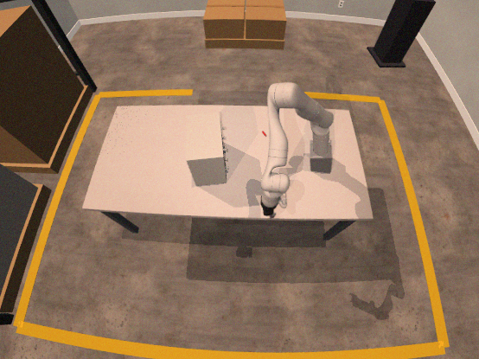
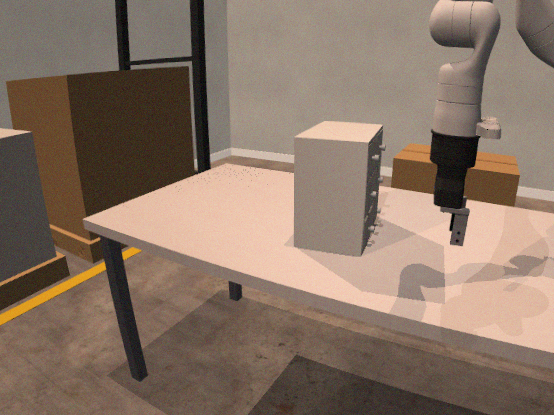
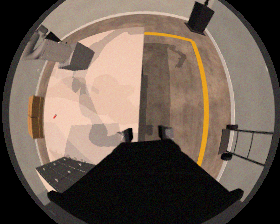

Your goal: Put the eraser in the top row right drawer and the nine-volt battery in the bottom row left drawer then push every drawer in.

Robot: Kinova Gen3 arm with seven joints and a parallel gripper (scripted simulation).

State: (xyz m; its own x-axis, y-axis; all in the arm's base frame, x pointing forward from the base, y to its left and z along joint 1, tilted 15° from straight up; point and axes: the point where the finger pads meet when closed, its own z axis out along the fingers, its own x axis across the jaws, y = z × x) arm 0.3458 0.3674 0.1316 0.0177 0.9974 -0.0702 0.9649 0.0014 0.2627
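Note:
The small chest (image 1: pixel 207 171) (image 2: pixel 330 191) (image 3: pixel 64 175) stands upright on the table, its knobbed drawer fronts facing the arm's base. No drawer is visibly pulled out, though the fronts show only steeply or small. A small red thing (image 1: pixel 264 133) (image 3: pixel 55 116) lies on the table between the chest and the arm's base; it is too small to identify. I cannot make out the eraser or the nine-volt battery. My gripper (image 2: pixel 458 231) (image 3: pixel 145 132) is open and empty, pointing down above the table's near edge, away from the chest on its drawer side.
The table (image 1: pixel 147 148) (image 2: pixel 225 211) (image 3: pixel 120 85) has its edge running below my fingers in the wrist view. The arm's base block (image 1: pixel 321 163) (image 3: pixel 79 56) stands on the table's right part in the top view. Cardboard boxes (image 1: pixel 245 28) stand on the floor beyond the table.

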